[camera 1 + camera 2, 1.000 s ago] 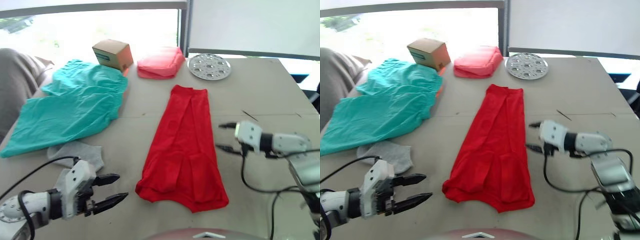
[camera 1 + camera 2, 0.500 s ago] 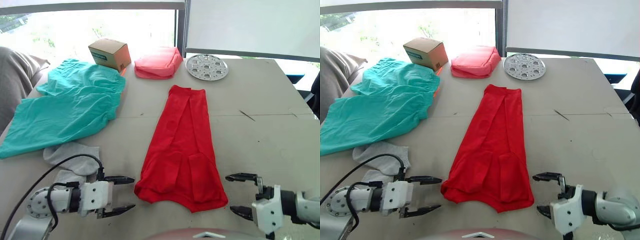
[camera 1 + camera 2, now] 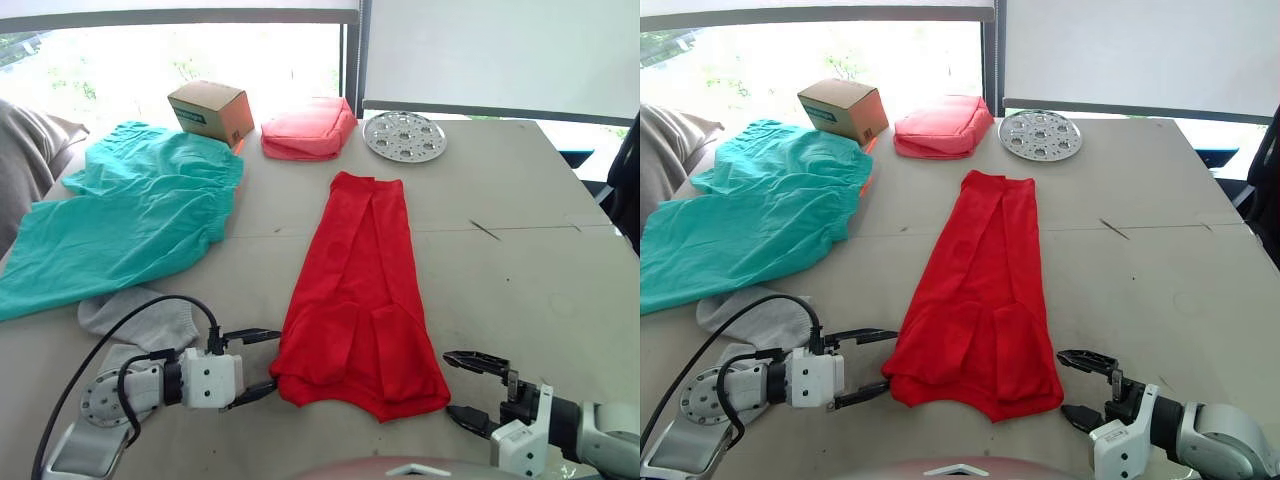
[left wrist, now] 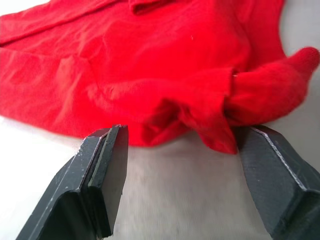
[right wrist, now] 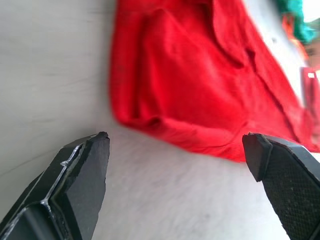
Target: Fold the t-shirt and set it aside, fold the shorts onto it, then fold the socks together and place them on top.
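Bright red cloth t-shirt (image 3: 358, 299), already narrowed lengthwise, lies mid-table. Step: shirt fold. Left gripper (image 3: 265, 362) part open at its near-left shoulder corner; right gripper (image 3: 471, 388) wide open beside near-right corner. Next: pinch both corners, carry collar toward hem.

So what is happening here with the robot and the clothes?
The robot is busy with the red t-shirt, which lies folded into a long strip on the table. Both grippers are low at its near end with jaws open: the left gripper at the left corner, the right gripper just beside the right corner. Neither holds cloth yet. The teal shorts and grey socks wait on the left, untouched.
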Controlling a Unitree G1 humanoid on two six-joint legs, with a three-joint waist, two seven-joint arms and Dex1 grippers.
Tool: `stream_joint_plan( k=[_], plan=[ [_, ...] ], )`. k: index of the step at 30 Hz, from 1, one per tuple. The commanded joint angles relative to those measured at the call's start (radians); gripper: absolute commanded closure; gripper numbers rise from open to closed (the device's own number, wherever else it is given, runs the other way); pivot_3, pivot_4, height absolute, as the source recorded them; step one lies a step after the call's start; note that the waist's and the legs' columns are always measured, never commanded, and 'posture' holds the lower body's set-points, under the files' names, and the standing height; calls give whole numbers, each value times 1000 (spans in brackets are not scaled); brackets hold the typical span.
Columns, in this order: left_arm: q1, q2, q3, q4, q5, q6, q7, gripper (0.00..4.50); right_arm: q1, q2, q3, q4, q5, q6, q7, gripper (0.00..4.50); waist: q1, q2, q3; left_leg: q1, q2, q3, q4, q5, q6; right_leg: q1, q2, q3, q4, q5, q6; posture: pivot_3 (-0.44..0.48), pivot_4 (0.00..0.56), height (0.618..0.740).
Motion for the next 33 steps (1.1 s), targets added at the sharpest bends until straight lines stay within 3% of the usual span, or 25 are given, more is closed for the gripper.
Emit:
stream_joint_plan(
  k=[1, 12, 15, 17, 18, 20, 21, 24, 28, 33],
  plan=[
    [37, 35, 3, -23, -40, -1, -17, 915, -37, -11, -1, 14, -34, 33, -23, 26, 1, 0, 0, 0, 0, 0, 0, 0, 0, 0, 0, 0, 0, 0, 0, 0, 150, 739],
    [24, 43, -22, -45, -59, 27, 14, 915, -97, -28, 74, 4, -27, 72, -19, 26, 4, 0, 0, -1, -1, -1, 0, 0, 1, -1, 1, -1, 1, 1, -1, 0, 150, 739],
    [30, 48, -27, -47, -65, 28, 12, 915, -87, -44, 91, 2, -22, 62, -15, 770, 4, 0, 0, -1, -1, -1, 0, 0, 1, -1, 1, 0, 1, 1, -1, 0, 150, 739],
    [31, 49, -29, -46, -65, 29, 11, 1426, -83, -56, 111, -7, -22, 49, -10, 1739, 4, 0, 0, -1, -1, -1, 0, 0, 1, -1, 1, 0, 2, 1, -1, 0, 150, 739],
    [30, 49, -31, -46, -65, 30, 11, 1647, -85, -61, 121, -10, -26, 44, -10, 1787, 4, 0, 0, -1, -1, -1, 0, 0, 1, -1, 1, 0, 2, 1, -1, 0, 150, 739],
    [26, 50, -38, -46, -65, 35, 9, 2689, -103, -75, 153, -6, -36, 35, 1, 1787, 4, 0, 0, -1, -2, -1, 0, 0, 1, -1, 1, 0, 2, 1, -1, 0, 150, 739],
    [24, 50, -42, -48, -67, 40, 7, 2871, -116, -77, 168, -1, -37, 37, 8, 1787, 4, 0, 0, -1, -2, -1, 0, 0, 1, -1, 1, 0, 2, 1, -1, 0, 150, 739],
    [19, 51, -49, -51, -67, 51, 3, 4355, -160, -92, 202, 24, -36, 42, 20, 2520, 4, 0, 0, -1, -2, -1, 1, 0, 1, -1, 1, 0, 2, 1, -1, 0, 150, 739],
    [8, 65, -45, -50, -75, 69, -4, 4500, -190, -131, 207, 45, -27, 22, 18, 4421, 5, 0, 0, -2, -3, -1, 1, 0, 1, -1, 2, 0, 2, 1, -1, 0, 150, 739],
    [-9, 81, -39, -51, -94, 98, -7, 4500, -182, -178, 191, 63, 1, 6, 3, 4421, 6, 0, 0, -2, -4, -1, 2, 0, 1, 0, 2, 0, 3, 1, -1, 0, 150, 739]
  ],
)
